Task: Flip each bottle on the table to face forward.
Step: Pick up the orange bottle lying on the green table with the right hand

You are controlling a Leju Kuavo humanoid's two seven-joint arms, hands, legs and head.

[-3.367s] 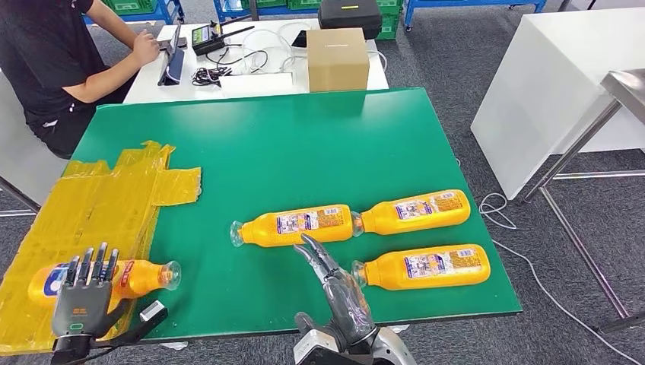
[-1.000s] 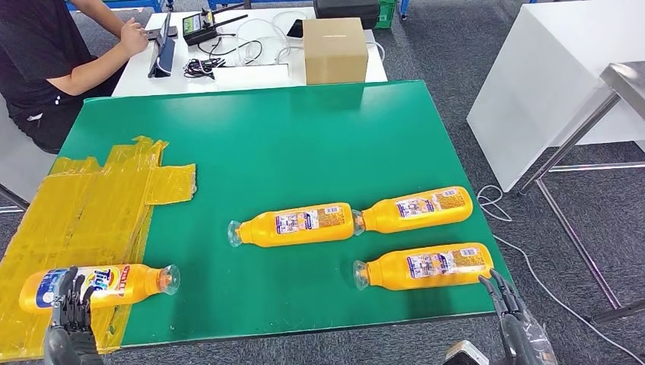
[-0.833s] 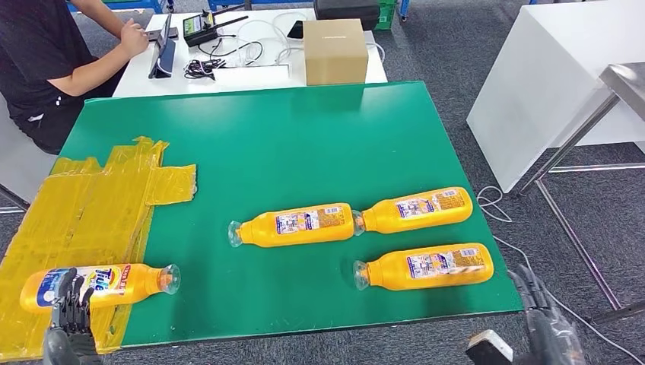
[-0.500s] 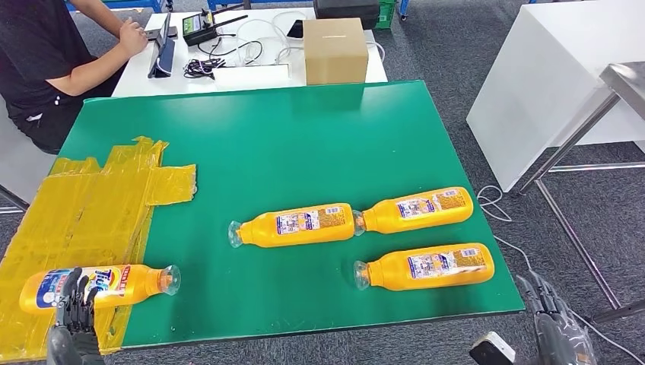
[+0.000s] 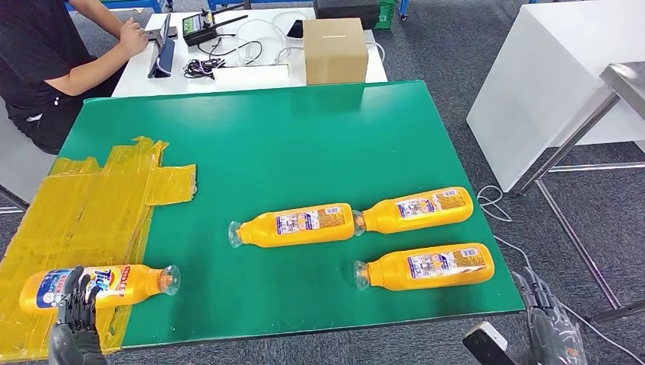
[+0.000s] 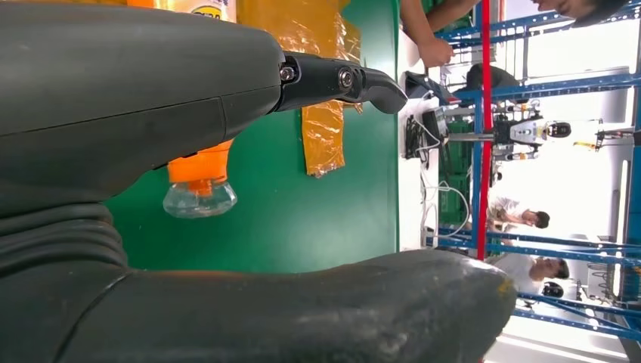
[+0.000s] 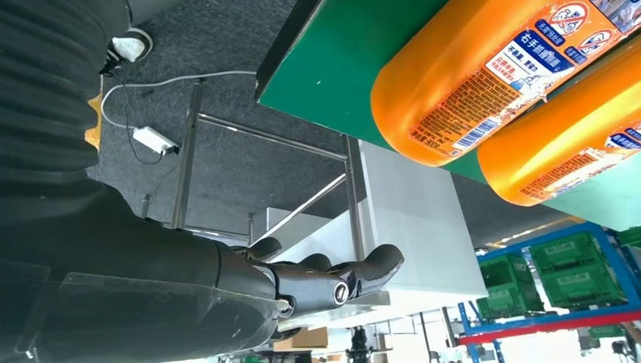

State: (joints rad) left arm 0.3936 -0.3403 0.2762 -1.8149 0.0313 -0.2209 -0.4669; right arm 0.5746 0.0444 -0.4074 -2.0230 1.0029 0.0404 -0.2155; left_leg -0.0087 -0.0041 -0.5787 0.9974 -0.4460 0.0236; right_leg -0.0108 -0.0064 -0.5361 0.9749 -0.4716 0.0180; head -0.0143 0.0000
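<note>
Covering grey carpet, green table (image 5: 304, 144), both hands (image 5: 72, 319) (image 5: 551, 331) empty, fingers apart.

Right hand (image 5: 554, 325) has pulled back — off the table's (image 5: 304, 144) right corner.

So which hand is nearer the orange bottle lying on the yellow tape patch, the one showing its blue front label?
Left. The left hand sits at that orange bottle, its fingers overlapping the bottle's label end. The right hand is off the green table's far right corner, beyond the other bottles.
</note>
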